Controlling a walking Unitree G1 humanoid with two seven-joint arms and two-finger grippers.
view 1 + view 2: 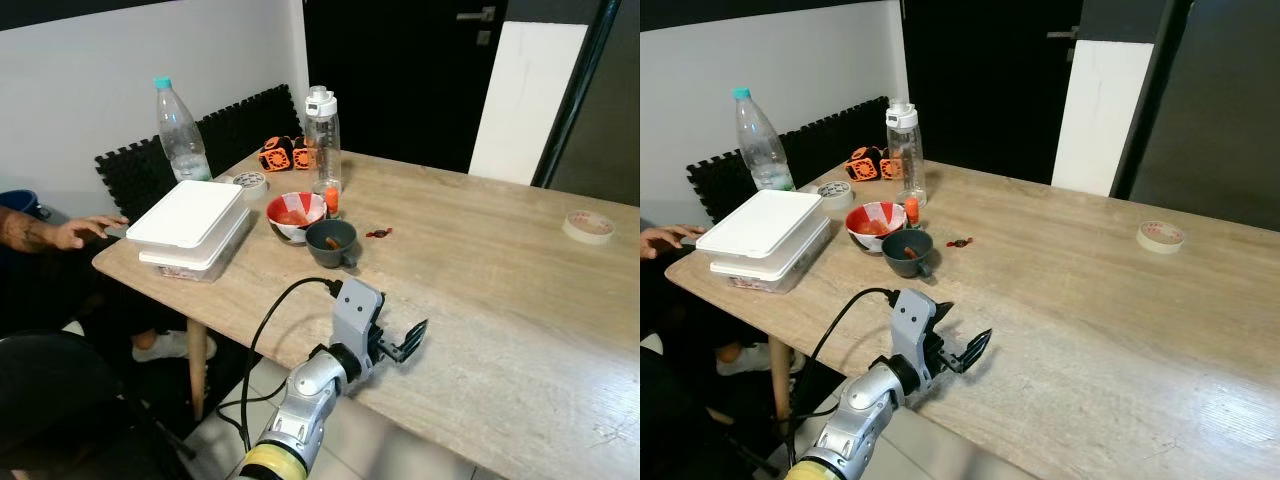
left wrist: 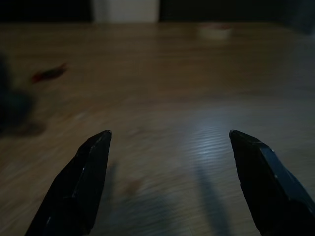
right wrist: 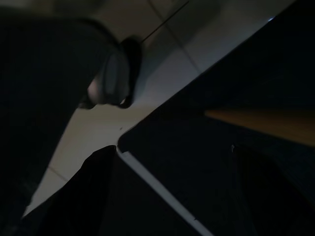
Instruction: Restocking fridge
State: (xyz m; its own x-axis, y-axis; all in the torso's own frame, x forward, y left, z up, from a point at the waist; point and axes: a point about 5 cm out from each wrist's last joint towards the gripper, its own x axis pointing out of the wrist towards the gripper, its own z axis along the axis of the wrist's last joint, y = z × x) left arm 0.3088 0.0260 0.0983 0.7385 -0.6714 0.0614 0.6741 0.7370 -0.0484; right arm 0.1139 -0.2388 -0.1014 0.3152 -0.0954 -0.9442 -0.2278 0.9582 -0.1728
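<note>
Your left tool (image 1: 408, 340) hangs just above the near edge of the wooden worktop (image 1: 500, 290), its two black fingers (image 2: 81, 182) spread wide apart and holding nothing. Your right tool (image 3: 172, 191) hangs idle under the worktop in the dark, with floor tiles below it; its fingers also stand apart, empty. Beyond the left tool, a dark cup (image 1: 331, 242) stands touching a red and white bowl (image 1: 296, 215). Behind them stands a clear sports bottle (image 1: 322, 150), and near the left edge a white lidded container (image 1: 190, 228) with a plastic water bottle (image 1: 181, 135) behind it. A person's hand (image 1: 75, 232) rests near the worktop corner.
</note>
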